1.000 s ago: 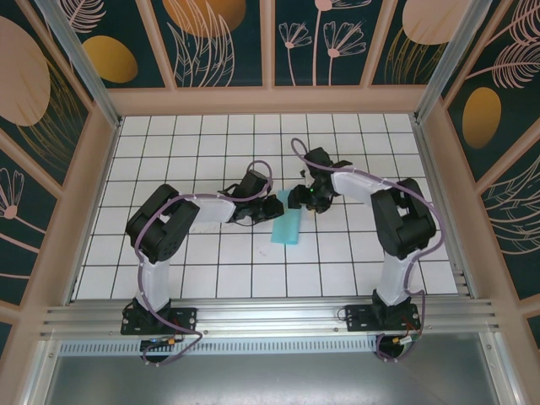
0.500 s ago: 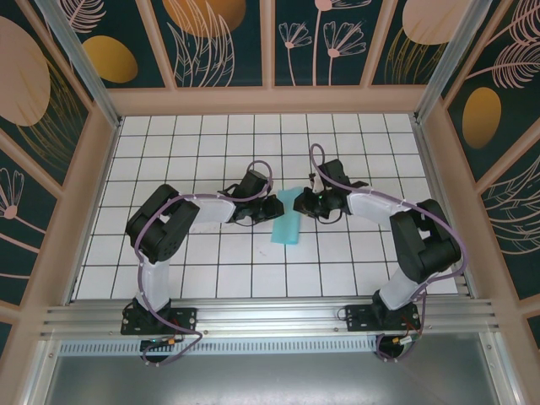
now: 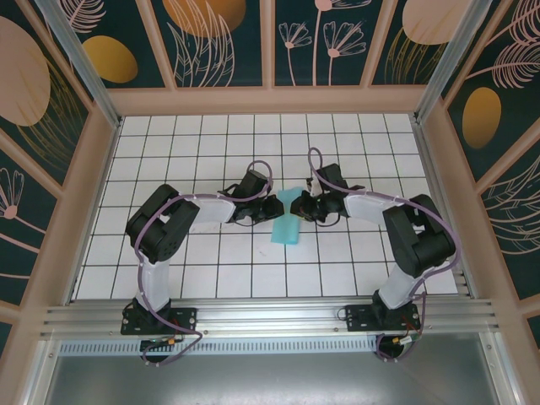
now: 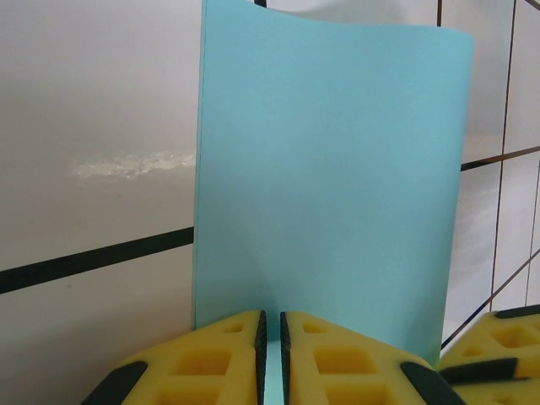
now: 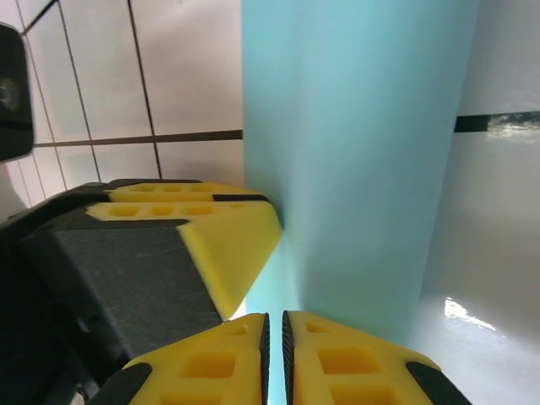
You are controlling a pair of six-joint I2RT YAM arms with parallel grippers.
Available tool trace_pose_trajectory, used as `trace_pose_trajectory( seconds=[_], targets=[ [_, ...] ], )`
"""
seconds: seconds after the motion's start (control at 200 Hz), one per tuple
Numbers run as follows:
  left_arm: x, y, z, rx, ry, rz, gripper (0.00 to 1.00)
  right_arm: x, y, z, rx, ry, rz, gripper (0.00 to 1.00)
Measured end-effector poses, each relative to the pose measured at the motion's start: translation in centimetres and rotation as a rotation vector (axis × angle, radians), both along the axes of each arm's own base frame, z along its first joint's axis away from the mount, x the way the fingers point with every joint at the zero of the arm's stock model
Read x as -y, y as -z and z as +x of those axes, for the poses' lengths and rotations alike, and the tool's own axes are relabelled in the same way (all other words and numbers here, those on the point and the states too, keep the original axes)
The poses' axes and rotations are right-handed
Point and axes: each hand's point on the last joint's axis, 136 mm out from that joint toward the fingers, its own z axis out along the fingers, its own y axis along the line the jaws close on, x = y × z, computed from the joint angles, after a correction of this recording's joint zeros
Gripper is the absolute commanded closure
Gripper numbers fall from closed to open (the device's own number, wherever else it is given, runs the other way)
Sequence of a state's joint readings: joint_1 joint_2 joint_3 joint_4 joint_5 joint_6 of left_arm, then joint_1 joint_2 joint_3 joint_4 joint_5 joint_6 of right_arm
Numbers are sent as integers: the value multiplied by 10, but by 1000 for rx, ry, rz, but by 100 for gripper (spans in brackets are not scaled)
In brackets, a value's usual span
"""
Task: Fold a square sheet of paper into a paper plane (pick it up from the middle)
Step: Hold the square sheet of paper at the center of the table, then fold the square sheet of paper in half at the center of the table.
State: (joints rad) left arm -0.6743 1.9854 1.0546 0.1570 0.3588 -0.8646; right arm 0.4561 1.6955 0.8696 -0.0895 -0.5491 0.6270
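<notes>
Comparing with a second ago, I see the right gripper (image 5: 274, 333) has swung in beside the left gripper (image 4: 270, 329). Both are over the middle part of the folded turquoise-blue paper rectangle (image 3: 285, 229) (unmoved, mid-table).

Robot test cell in a lab: white gridded bench (image 3: 211, 278) walled by botanical-print panels (image 3: 224, 42); left arm (image 3: 160, 232) and right arm (image 3: 413, 236) bolted to aluminium rail (image 3: 270, 319) along the bench's near edge.
</notes>
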Motion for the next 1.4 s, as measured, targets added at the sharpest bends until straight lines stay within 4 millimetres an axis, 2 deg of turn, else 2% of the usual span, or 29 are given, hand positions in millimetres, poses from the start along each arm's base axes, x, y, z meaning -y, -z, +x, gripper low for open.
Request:
trace_pose_trajectory(
  seconds=[0.295,0.485,0.826,1.121,1.401],
  targets=[
    [0,0,0,0,0,1,85,10,25,-16,-53,-10,-37,80],
    [0,0,0,2,3,2,85,12,34,-20,-63,-13,-39,80],
    [0,1,0,4,6,3,85,14,32,-21,-44,-15,10,79],
    [0,1,0,6,7,2,85,10,15,-34,-34,-40,75,78],
    [0,0,0,8,9,2,85,7,20,-40,-53,-60,88,78]
  ],
)
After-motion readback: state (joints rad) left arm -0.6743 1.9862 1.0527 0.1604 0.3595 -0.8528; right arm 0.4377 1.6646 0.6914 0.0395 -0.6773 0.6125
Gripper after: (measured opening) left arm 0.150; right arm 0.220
